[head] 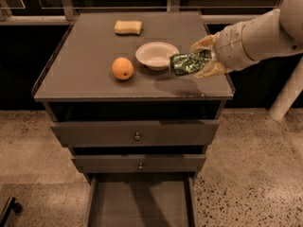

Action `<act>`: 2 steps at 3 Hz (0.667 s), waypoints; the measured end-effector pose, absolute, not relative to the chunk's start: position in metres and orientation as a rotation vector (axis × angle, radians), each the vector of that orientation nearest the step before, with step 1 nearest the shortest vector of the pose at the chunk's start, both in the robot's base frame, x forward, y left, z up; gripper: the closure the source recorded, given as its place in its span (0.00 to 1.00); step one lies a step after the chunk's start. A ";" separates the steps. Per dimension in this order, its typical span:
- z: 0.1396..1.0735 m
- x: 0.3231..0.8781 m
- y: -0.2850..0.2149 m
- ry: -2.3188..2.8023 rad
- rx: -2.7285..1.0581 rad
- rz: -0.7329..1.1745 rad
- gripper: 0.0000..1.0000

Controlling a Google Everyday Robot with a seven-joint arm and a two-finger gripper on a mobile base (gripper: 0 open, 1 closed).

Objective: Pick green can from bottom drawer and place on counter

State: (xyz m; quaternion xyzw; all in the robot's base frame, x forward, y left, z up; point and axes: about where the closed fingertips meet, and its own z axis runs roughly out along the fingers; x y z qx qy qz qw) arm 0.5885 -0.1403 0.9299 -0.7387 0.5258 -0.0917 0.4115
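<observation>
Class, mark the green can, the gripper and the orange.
green can (188, 64), camera view, mottled side.
gripper (203, 57), camera view, between its fingers (204, 42), over the right edge of the counter (85, 65).
orange (122, 68), camera view, its middle.

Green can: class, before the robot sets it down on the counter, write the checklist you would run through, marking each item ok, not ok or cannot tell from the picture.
1. Green can gripped firmly by the gripper: ok, fingers clamp it from both sides.
2. Can above the counter, inside its rim: ok, near the right edge.
3. Bare surface beneath the can: ok, only its shadow lies there.
4. Gap to the white bowl: cannot tell, the can's end looks close to the bowl's rim.
5. Orange out of the way: ok, left of the bowl.
6. Can upright for standing: not ok, it is held sideways.
</observation>
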 end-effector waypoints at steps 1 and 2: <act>0.930 0.589 -0.140 1.323 -1.859 -0.231 0.59; 0.930 0.589 -0.140 1.323 -1.859 -0.231 0.36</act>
